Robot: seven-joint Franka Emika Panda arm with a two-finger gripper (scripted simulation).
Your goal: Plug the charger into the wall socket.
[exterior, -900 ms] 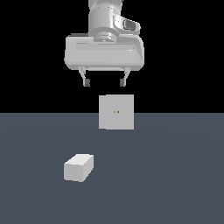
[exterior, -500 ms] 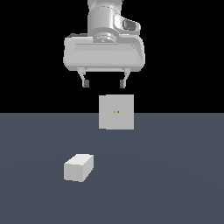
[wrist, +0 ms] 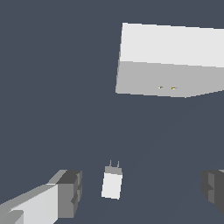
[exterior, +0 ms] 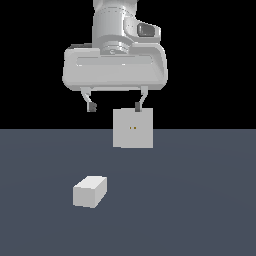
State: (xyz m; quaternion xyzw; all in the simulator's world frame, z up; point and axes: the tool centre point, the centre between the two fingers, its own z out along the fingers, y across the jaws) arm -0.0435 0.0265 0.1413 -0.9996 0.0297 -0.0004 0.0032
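Observation:
The charger (exterior: 90, 190) is a small off-white block lying on the dark grey floor, toward the exterior view's left. In the wrist view the charger (wrist: 112, 183) shows two thin prongs at one end, pointing toward the wall socket (wrist: 168, 78). The wall socket (exterior: 133, 128) is a light-grey square plate standing upright, with two tiny yellowish holes at its centre. My gripper (exterior: 114, 106) hangs open high above the floor, above the charger and in front of the socket's top edge. Nothing is between its fingers (wrist: 69, 192).
The dark grey floor (exterior: 200, 200) stretches flat in every direction around the charger and the socket. Behind the floor's far edge is plain black background. No other objects are in view.
The gripper has shifted slightly to the exterior view's left and a little downward. The charger and the socket have not moved.

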